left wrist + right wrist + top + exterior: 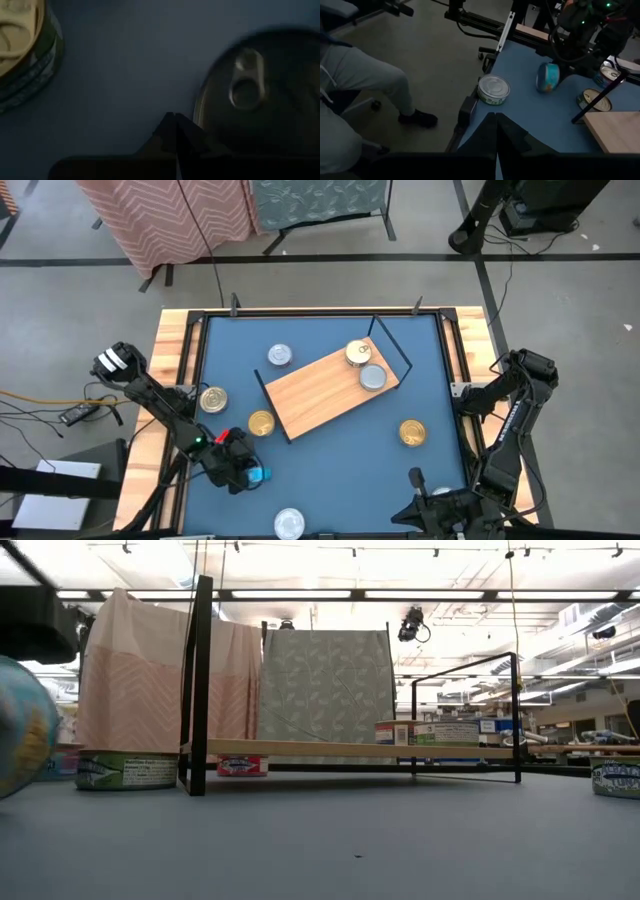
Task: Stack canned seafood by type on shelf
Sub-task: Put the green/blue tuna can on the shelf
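The light-wood shelf with black wire end frames lies slantwise in mid-table and carries a gold tin and a silver tin. Loose tins rest flat on the blue table: one silver, three gold, and one silver at the near edge. A tin with a blue side label stands tilted on its rim. My left gripper is shut right beside its lid. My right gripper is shut and empty at the near edge, right of middle. My left gripper's shut fingertips stand right at the rim of the blue-labelled tin's lid, which faces the wrist camera with its pull tab showing. I cannot tell whether the fingers touch the rim.
The table has a raised black metal rim. In the low view the shelf board stands raised on its frames, with a red-labelled tin beyond it. A seated person's legs are off the table's near side.
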